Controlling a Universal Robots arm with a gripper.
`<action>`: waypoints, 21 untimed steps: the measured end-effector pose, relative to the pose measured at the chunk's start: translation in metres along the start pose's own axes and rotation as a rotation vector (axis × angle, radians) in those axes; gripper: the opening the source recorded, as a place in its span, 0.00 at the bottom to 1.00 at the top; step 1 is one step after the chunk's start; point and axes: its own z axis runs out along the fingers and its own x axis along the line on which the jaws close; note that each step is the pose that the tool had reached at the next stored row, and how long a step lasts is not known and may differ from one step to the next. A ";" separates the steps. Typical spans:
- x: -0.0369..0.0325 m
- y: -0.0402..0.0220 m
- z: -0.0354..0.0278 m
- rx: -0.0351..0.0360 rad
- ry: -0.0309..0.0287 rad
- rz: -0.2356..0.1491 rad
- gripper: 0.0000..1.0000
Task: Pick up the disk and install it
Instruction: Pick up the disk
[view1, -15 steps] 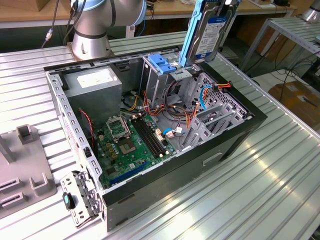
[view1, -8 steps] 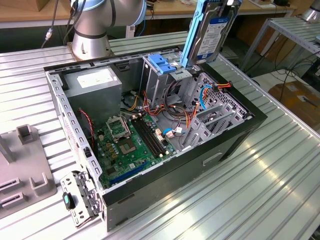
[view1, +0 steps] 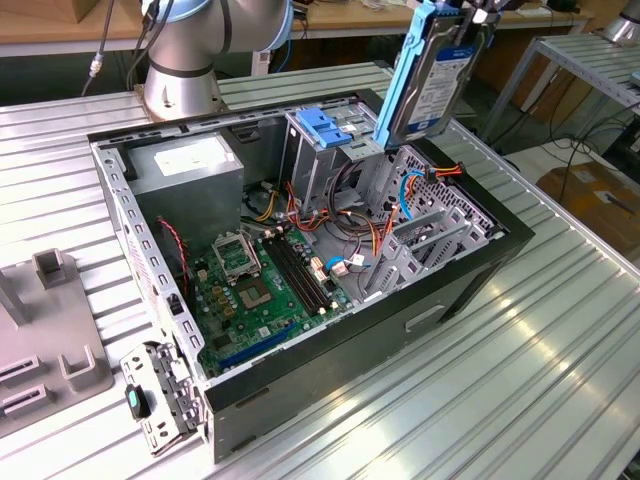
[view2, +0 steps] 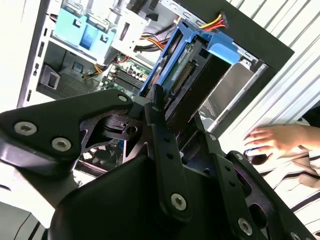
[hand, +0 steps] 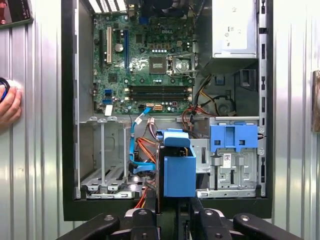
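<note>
Hovering high over the open computer case (view1: 400, 330), carries the gripper (view2: 182, 116) at the upper edge of the exterior view. Clamps both fingers (view2: 162, 135) tight on the disk (view1: 430, 75), pinching the slab across its flat faces. Holds it nearly upright and a little tilted, with the blue carrier rail showing along one edge. Keeps the upper end in the jaws and hangs the lower end close over the bays, just beside the drive cage (view1: 320, 160) with the blue latch piece (view1: 325, 128). Cannot tell whether that lower end touches the metal.

Looks straight down, in the first wrist view, past the blue end of the disk onto the motherboard (hand: 150, 65), the power supply (hand: 235, 27) and the red, yellow and blue cables (hand: 142, 150). Rises from a round base (view1: 185, 70) set behind the case, on a ribbed metal table (view1: 480, 400). Shares that table with a grey fixture (view1: 50, 350) at the exterior view's left. Shares it also with a person's hand (view2: 272, 140) resting beside the case wall. Backs onto a wooden bench (view1: 60, 25) and a second metal table (view1: 590, 70) at the exterior view's right.
</note>
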 end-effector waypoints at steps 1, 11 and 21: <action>0.0024 0.0000 0.0000 0.0000 0.0000 0.000 0.35; 0.0325 -0.0001 -0.0001 0.0000 0.0000 0.000 0.35; 0.0550 -0.0002 -0.0001 0.0000 0.0001 0.000 0.35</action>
